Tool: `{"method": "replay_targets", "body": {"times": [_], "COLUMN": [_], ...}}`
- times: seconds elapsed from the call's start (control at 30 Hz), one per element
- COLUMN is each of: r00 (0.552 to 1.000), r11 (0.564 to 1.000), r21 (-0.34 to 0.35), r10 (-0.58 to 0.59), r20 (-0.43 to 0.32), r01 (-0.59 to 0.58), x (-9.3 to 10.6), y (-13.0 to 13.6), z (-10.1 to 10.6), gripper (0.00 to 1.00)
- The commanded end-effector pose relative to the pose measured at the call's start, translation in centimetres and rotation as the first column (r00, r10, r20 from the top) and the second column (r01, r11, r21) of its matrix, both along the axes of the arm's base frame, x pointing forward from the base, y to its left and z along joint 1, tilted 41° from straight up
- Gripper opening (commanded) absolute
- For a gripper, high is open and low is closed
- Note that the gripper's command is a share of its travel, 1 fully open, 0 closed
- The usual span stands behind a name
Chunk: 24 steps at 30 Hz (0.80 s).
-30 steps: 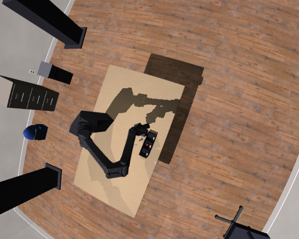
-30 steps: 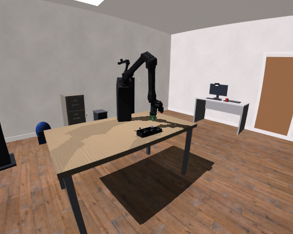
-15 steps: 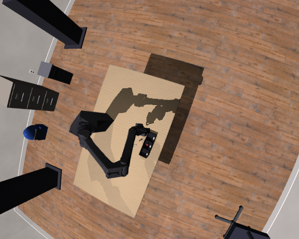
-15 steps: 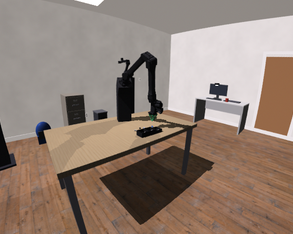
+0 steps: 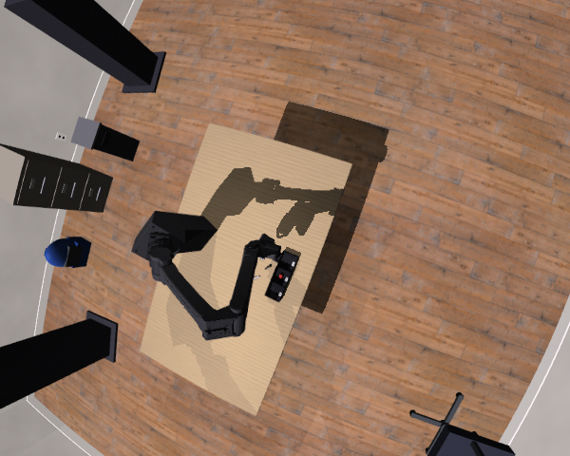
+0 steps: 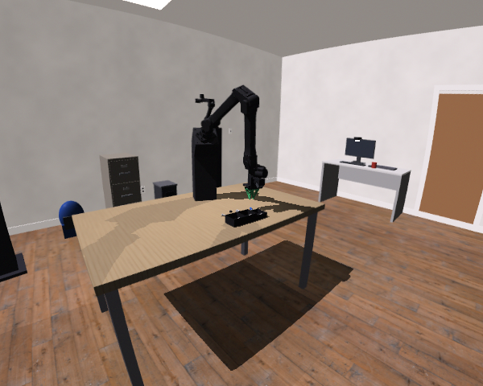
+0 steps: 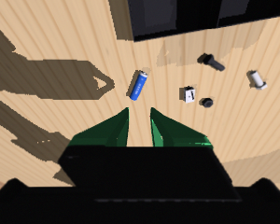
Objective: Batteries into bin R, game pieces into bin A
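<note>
My gripper [image 6: 251, 197] [image 7: 139, 111] is partly open, with nothing between its green fingertips, above the table. A blue battery [image 7: 139, 86] lies on the table just ahead of the fingertips in the wrist view. The black bin marked R [image 5: 290, 256] [image 7: 149, 35] is at one end of a joined row of three. The middle bin, marked A, holds a red die [image 5: 280, 275]. A small white block with dark marks [image 7: 189, 94] lies right of the battery; its kind is unclear. The inside of bin R is too dark to read.
Beside the block lie a black nut [image 7: 206, 103], a black bolt-like piece [image 7: 215, 63] [image 5: 268, 266] and a white cylinder with a collar [image 7: 257, 79] [image 5: 256, 276]. The third bin [image 5: 275, 290] ends the row. The bins stand near the table's long edge.
</note>
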<state>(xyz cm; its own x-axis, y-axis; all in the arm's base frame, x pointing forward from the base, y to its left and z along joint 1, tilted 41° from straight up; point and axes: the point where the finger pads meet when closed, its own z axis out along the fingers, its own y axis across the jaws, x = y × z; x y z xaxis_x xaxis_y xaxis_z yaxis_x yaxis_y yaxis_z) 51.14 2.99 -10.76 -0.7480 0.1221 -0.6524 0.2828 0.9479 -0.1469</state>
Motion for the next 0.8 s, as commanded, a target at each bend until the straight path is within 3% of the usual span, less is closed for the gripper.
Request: {"method": "replay_targets", "body": {"times": [0.0,0.2,0.3,0.33,0.77], "r00": [0.993,0.971,0.966,0.952,0.950], "r11": [0.989,0.954,0.946,0.926,0.924], "r21": [0.106,0.221,0.238,0.271,0.265], "r10": [-0.109,-0.224,-0.245,-0.294,-0.304], "r20": [0.042,0.083,0.086,0.079,0.068], "r01": [0.104,0.201,0.219,0.263,0.276], "x": [0.5,1.1,0.8,0.1,-0.8], "y": [1.3,1.3,1.0,0.5,-0.8], "z": [0.6,1.5,1.4,0.2,-0.3], "gripper": [0.27,0.27,0.27,0.27,0.27]}}
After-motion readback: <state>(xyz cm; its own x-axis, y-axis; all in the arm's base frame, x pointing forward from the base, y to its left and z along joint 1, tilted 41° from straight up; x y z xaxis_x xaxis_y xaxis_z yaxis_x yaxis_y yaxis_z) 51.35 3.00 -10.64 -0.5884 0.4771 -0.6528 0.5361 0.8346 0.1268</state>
